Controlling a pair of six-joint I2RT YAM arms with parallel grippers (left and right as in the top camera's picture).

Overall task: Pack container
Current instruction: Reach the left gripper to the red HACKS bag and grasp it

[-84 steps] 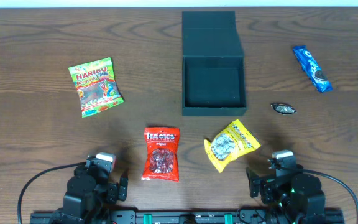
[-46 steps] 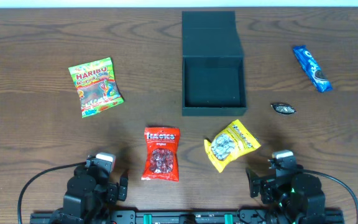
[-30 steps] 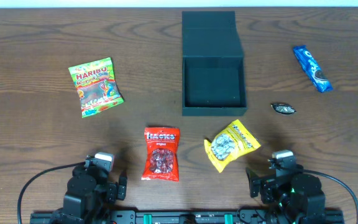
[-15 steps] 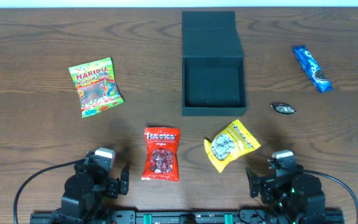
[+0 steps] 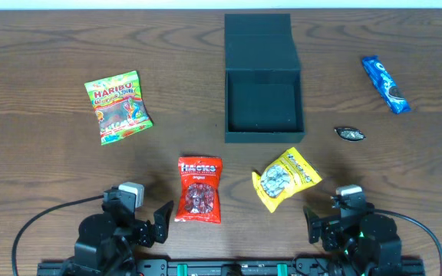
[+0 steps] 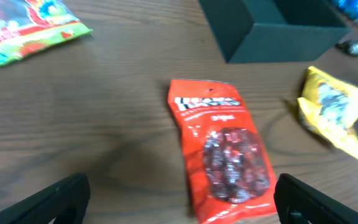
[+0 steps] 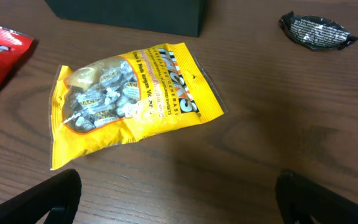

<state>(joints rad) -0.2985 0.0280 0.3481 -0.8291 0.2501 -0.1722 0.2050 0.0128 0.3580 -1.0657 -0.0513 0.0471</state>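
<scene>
Since half a second ago only the left arm has shifted, swinging its left gripper [image 6: 180,183] a little toward the middle of the table [image 5: 44,169], while the right arm and every packet lie as they did. Both arms sit at the near edge. The left gripper's jaws stand wide apart with nothing between them; in its wrist view the two dark fingers [image 6: 61,196] frame the red Hacks packet [image 5: 199,189], which lies flat just ahead, clear of them. The right gripper [image 7: 178,180] is likewise spread wide and empty, low over bare wood, with the yellow candy bag [image 5: 285,179] lying slanted in front of it. Red packet and yellow bag are near each other but apart. Beyond the yellow bag and to its right lies a small dark wrapped sweet [image 5: 350,134] on its own. The container [image 5: 264,136] stands past the two near packets, around the middle of the table toward the far side, just beyond the yellow bag without touching it; its cavity shows nothing inside, and its flap lid [image 5: 258,42] is folded back on the far side. Well to its left lies the green Haribo bag [image 5: 118,106], and far to its right, near the back edge, the blue Oreo pack [image 5: 385,84] lies at a slant
</scene>
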